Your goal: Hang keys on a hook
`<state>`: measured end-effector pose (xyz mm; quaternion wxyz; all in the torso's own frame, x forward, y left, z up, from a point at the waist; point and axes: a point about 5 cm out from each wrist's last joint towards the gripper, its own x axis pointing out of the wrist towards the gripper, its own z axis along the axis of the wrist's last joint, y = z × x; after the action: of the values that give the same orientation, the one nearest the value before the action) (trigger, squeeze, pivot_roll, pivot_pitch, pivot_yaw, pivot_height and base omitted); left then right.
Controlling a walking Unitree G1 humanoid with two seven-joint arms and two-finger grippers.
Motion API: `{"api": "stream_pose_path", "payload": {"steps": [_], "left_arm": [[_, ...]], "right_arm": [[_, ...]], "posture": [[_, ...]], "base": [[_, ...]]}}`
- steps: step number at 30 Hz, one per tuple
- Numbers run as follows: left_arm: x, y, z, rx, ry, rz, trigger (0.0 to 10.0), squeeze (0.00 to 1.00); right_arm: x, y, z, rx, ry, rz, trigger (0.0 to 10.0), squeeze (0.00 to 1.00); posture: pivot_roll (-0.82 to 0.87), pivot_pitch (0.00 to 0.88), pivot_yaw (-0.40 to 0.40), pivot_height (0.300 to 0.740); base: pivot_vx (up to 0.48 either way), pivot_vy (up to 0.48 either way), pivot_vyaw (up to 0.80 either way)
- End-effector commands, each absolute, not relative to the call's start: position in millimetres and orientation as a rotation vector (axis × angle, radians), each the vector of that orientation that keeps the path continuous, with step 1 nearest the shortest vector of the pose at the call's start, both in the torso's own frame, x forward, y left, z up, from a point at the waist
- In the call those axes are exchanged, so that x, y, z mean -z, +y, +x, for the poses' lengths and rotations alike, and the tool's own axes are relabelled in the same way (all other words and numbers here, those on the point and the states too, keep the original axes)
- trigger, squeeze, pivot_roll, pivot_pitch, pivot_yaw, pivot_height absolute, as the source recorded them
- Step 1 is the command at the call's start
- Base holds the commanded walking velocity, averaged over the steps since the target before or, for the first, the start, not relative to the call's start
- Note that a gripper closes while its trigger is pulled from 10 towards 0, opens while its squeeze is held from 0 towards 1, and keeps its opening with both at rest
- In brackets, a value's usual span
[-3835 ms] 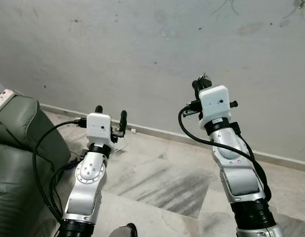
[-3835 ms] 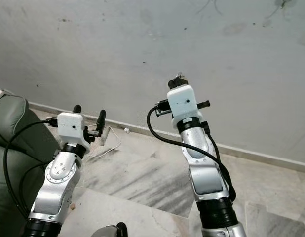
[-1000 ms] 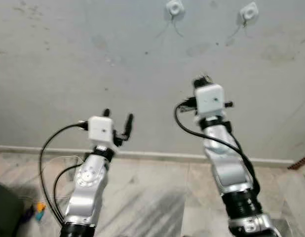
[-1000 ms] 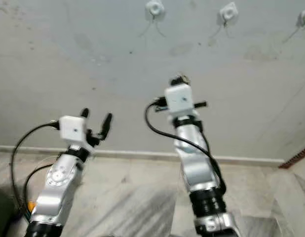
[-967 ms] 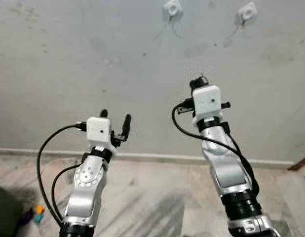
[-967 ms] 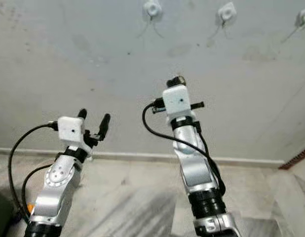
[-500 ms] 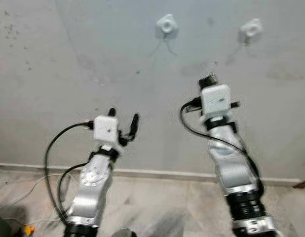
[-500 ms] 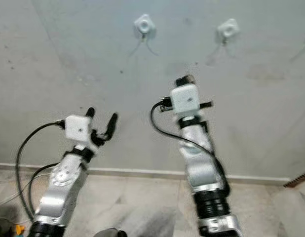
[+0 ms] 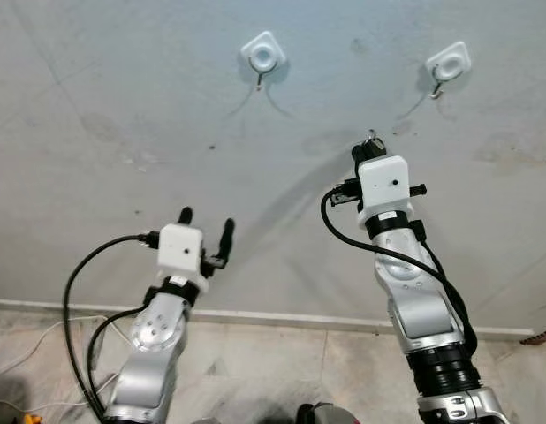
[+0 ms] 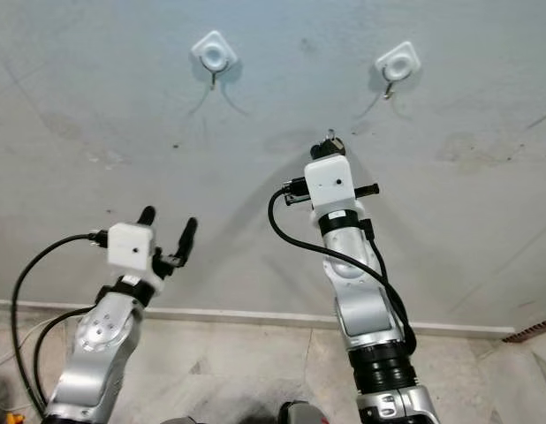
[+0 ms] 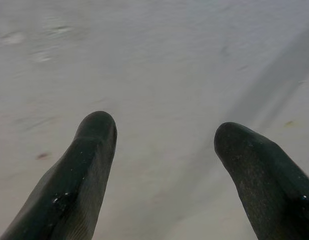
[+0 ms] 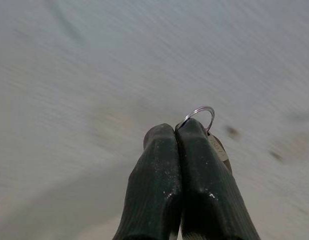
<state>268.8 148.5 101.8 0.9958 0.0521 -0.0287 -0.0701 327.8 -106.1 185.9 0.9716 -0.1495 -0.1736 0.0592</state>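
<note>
Two white hooks are fixed high on the grey wall, the left hook [image 9: 262, 56] and the right hook [image 9: 450, 64]. My right gripper [image 9: 370, 144] is raised toward the wall, below and left of the right hook, and is shut on the keys [image 12: 217, 148]. In the right wrist view a silver key ring [image 12: 198, 115] sticks out past the closed fingertips. My left gripper [image 9: 205, 223] is held lower on the left, open and holding nothing, its fingers [image 11: 84, 170] spread before bare wall.
The stained grey wall [image 9: 123, 115] is directly ahead. A skirting line [image 9: 282, 318] meets a marble floor [image 9: 255, 371] below. A white cable [image 9: 34, 331] lies on the floor at the lower left.
The camera has tilted up and shifted, so both hooks now sit lower and clearer in view. My right gripper with the keys stays raised below the right hook; the left stays open.
</note>
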Motion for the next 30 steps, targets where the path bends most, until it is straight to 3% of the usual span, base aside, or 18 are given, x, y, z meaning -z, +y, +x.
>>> {"api": "stream_pose_path", "payload": {"steps": [1, 20, 30], "left_arm": [[-102, 151, 267, 0.123, -0.068, 0.123, 10.0, 0.0], [-75, 177, 225, 0.052, 0.049, 0.202, 10.0, 0.0], [-76, 181, 215, 0.027, 0.059, 0.206, 10.0, 0.0]], "right_arm": [[-193, -100, 325, -0.155, -0.393, -0.3, 10.0, 0.0], [-219, -51, 313, -0.366, -0.567, -0.277, 10.0, 0.0], [-240, -31, 312, -0.521, -0.611, -0.164, 10.0, 0.0]], "posture": [[0.05, 0.149, 0.019, 0.74], [0.17, 0.208, -0.006, 0.74], [0.21, 0.222, -0.014, 0.74]], "base": [[0.0, 0.0, 0.0], [0.0, 0.0, 0.0], [0.0, 0.0, 0.0]]}}
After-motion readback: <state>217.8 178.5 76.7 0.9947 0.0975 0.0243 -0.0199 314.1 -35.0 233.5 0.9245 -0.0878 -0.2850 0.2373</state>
